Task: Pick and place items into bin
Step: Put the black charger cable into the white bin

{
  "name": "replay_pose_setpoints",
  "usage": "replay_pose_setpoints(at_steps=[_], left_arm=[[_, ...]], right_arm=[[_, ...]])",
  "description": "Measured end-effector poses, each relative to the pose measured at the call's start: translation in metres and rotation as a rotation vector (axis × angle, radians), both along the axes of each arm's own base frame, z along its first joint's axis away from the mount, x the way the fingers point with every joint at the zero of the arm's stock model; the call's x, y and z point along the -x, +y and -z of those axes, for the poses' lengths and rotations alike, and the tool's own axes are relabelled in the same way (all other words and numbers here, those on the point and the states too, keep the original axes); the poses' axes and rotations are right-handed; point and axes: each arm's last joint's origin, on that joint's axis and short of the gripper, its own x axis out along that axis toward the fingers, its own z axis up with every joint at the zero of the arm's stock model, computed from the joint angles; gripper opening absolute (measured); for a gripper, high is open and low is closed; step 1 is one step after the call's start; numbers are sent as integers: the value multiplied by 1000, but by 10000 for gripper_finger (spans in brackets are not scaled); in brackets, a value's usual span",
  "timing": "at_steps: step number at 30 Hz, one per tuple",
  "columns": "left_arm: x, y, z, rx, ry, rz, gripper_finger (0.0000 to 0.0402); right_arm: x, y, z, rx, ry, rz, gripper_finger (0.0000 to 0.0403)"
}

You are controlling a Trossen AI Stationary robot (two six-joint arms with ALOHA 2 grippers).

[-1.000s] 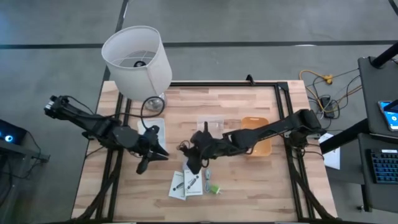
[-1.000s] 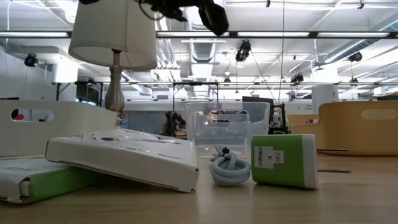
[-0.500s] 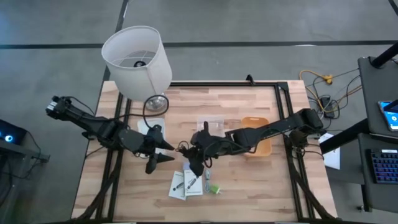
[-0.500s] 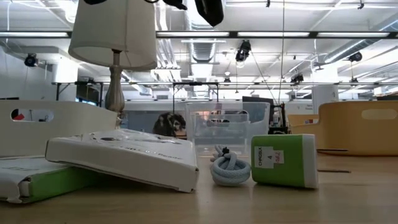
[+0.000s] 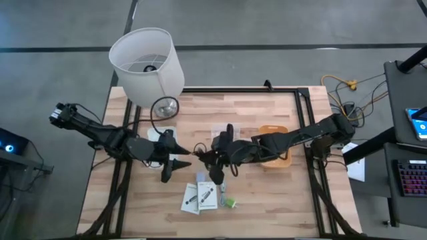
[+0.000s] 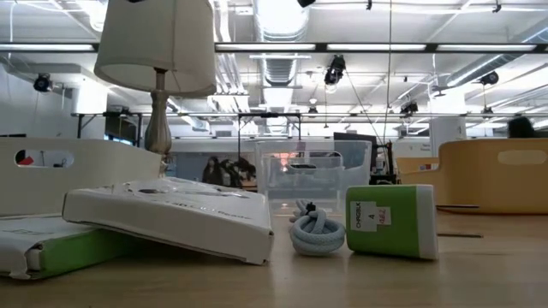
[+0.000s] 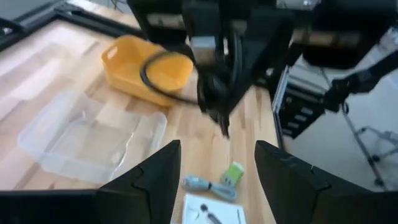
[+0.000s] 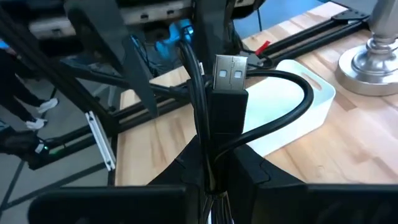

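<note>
Cable lifted, bins ahead

My right hand (image 5: 217, 175) pinches the black cable (image 8: 214, 99) off the counter (image 5: 280, 193) — clear for carrying; my left hand (image 5: 179, 162) (fingers spread, empty) waits close by.

From the high view we look straight down on the whole wooden table (image 5: 267, 200). The low view sits at tabletop height, facing level into the room, close to the green piece (image 6: 391, 221). Our left wrist view faces across toward the yellow tray (image 7: 146, 71); the right wrist view faces back, close on the black cable (image 8: 227, 118). Both table views share the lampshade (image 5: 147, 63).
</note>
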Motion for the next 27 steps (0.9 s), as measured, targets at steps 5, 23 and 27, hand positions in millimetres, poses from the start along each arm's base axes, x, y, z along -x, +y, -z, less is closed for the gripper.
replay_pose_setpoints(at_steps=[5,23,27], left_arm=[[-6,-1,4,-11,5,-23,190],[-21,-1,-4,-35,-126,-42,185],[-21,0,-4,-40,-124,-43,159]], right_arm=[[-3,1,-2,2,-33,-32,29],[-5,3,1,53,-29,-84,29],[-5,3,2,51,-26,-90,29]])
